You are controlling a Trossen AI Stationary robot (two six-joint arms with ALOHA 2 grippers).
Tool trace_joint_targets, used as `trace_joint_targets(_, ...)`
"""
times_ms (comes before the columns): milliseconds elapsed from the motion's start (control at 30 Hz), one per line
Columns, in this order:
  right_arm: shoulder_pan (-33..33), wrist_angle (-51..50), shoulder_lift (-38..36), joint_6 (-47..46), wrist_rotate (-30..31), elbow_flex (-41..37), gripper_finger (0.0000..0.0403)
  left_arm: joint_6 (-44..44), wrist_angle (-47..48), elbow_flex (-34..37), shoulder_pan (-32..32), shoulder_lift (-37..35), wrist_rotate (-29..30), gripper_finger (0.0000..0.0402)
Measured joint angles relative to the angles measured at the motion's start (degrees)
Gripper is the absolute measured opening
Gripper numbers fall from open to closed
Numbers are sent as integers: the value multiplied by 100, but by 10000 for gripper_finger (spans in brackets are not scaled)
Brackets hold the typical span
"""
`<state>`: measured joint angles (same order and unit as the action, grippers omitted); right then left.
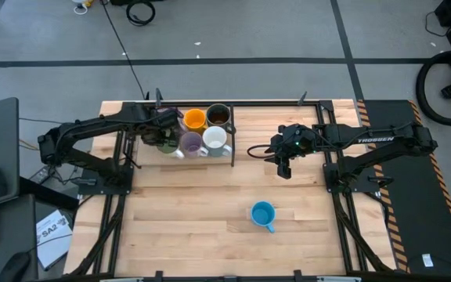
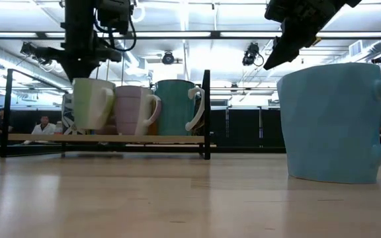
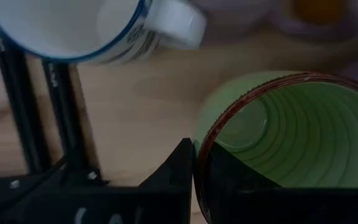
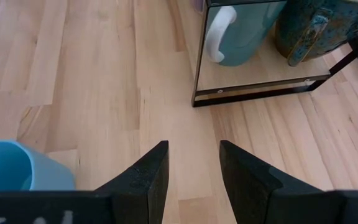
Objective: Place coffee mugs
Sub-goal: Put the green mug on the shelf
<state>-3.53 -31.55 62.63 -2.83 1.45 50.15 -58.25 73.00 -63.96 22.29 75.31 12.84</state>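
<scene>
Green mug [image 3: 291, 143], ribbed inside, dark rim, L pincer [image 3: 194, 168] on wall

"TROSSEN" on right arm [image 1: 378, 141]; paper [image 1: 53, 231] by table's left reads maybe "SA2", rest too small.

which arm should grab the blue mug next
Right, likely. Its open gripper hangs free above the table near the blue mug, while the left gripper grips the green mug at the rack.

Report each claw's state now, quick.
Left claw: shut on the green mug rim, at the rack.
Right claw: open, empty, above the table.
</scene>
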Motion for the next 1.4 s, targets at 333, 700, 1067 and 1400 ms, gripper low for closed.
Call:
trace_joint_targets(333,0,0,-2,2,0,0,148,-113,-49,-4,104,50,2,27)
trace_joint_targets(700,0,0,-2,2,0,0,148,-264,-1,-4,102,50,-2,28)
trace_joint_targets(1067,2,0,-1,0,0,0,148,-264,-53,-4,97,48,3,71)
trace_joint_targets(1400,1,0,-2,2,0,0,148,-261,-45,-4,100,48,0,110)
